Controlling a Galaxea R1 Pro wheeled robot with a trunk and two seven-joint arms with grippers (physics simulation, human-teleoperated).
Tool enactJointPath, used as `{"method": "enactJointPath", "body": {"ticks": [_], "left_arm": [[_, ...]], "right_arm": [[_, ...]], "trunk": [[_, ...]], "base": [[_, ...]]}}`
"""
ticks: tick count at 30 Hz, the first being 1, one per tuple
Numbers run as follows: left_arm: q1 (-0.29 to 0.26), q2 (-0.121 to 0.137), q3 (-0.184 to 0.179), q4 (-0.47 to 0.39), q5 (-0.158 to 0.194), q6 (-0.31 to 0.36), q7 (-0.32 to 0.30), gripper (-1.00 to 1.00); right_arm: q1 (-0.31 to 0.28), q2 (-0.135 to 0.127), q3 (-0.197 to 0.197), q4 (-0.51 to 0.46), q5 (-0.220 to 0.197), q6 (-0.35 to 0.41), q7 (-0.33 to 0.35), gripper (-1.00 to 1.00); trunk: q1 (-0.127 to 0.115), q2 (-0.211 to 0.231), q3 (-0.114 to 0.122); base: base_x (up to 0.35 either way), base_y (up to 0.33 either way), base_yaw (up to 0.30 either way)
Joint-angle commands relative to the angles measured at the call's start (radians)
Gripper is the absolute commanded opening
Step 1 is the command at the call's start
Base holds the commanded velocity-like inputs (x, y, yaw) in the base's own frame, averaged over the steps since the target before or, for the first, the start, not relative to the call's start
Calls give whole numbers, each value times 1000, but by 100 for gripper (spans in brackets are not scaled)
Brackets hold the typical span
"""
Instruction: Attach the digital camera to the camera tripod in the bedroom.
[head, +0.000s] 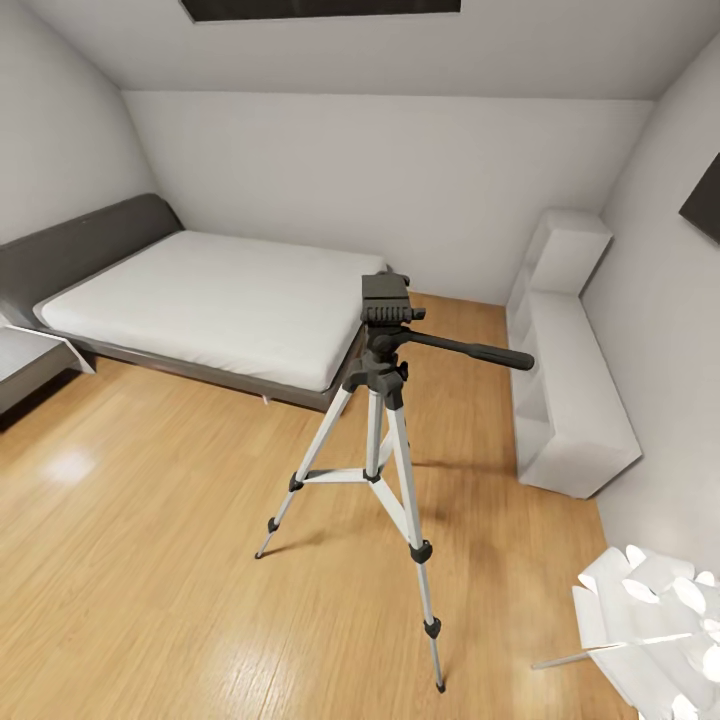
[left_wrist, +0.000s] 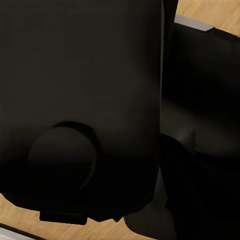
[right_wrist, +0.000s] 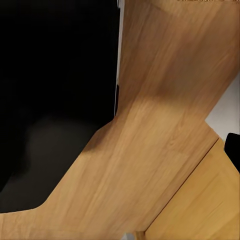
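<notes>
Bedroom, wood floor (head: 150, 560): tripod (head: 378, 440) stands near the bed (head: 220, 295), head bare. Camera is in the left gripper. Left wrist view is the dark camera held in the left gripper, right one dark robot body over floor; right tool's state can't be told. Step looks like approach; next calls for bringing the camera to the tripod head.

The camera tripod (head: 378, 440) stands on the floor (head: 150, 580) of the bedroom. Behind the tripod and to its left lies the bed (head: 210, 295), against the back wall. To the right of the tripod a low shelf unit (head: 570, 390) stands along the side wall.
</notes>
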Motion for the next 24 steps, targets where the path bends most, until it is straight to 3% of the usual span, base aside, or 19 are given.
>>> {"method": "enactJointPath", "body": {"ticks": [1, 10, 24], "left_arm": [[-1, 0, -8, 1, 8, -3, -5, -100], [0, 0, -8, 1, 8, -3, -5, -100], [-1, -1, -8, 1, 8, -3, -5, -100]], "right_arm": [[-1, 0, -4, 3, 14, -4, -4, 100], [-1, 4, -7, -14, 125, 22, -7, 100], [-1, 4, -10, -75, 152, 32, -5, 100]], "trunk": [[0, -2, -1], [0, -2, -1], [0, -2, -1]], "base": [[0, 0, 0], [0, 0, 0], [0, 0, 0]]}}
